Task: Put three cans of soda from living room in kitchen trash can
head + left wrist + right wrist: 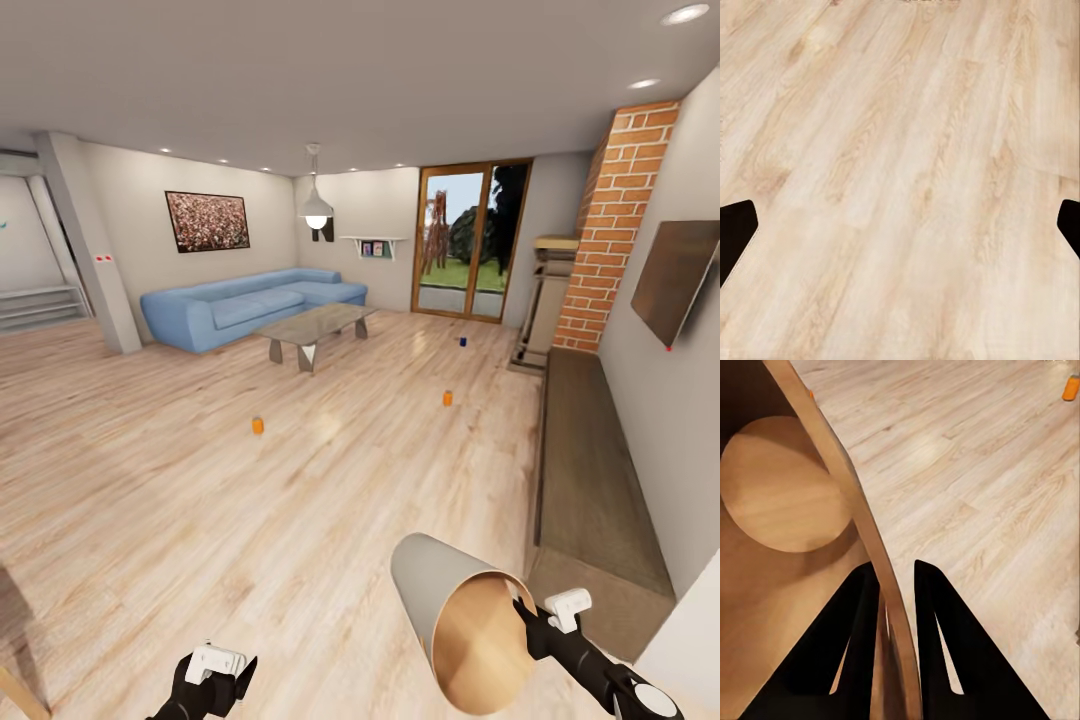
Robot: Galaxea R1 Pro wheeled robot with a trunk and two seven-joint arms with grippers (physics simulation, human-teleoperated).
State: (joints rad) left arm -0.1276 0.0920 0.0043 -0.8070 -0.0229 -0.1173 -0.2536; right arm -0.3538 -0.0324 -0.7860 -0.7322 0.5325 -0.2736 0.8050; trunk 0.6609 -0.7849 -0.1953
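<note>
Left gripper [222, 672]: seen at the lower left of the head frame, held low over the light wood plank floor [150, 500]; in the left wrist view its two dark fingertips [736, 229] sit at opposite edges of the frame, spread wide with nothing between them.

Blue corner sofa [245, 305]: set against the far wall, left of centre, with a glass-topped coffee table [318, 325] just in front.

First small orange soda can [258, 425]: stood upright on bare floor, left of centre in the head frame, well apart from the robot.

Second orange soda can [447, 398]: upright on the floor right of centre; an orange can [1070, 388] is also caught at the upper right corner of the right wrist frame.

Dark blue soda can [463, 341]: farther back, near the wood-framed glass doors [470, 240].

Grey tapered bin with coppery-brown inside [465, 620]: held tilted at the lower right of the head frame, its open mouth turned toward the camera, no can seen inside.

Right gripper [528, 615]: its dark fingers [862, 645] are pressed on the bin's rim wall, one inside and one outside.

Long dark low cabinet [590, 450]: run along the right wall beneath a wall-mounted TV [675, 275] and beside the brick chimney [615, 220].

Step in hand: judged to be the approach to the cans, bin carried along, none yet collected.

Next move: a drive toward the nearest can is called for, then a lowering of the spread left gripper around it.
</note>
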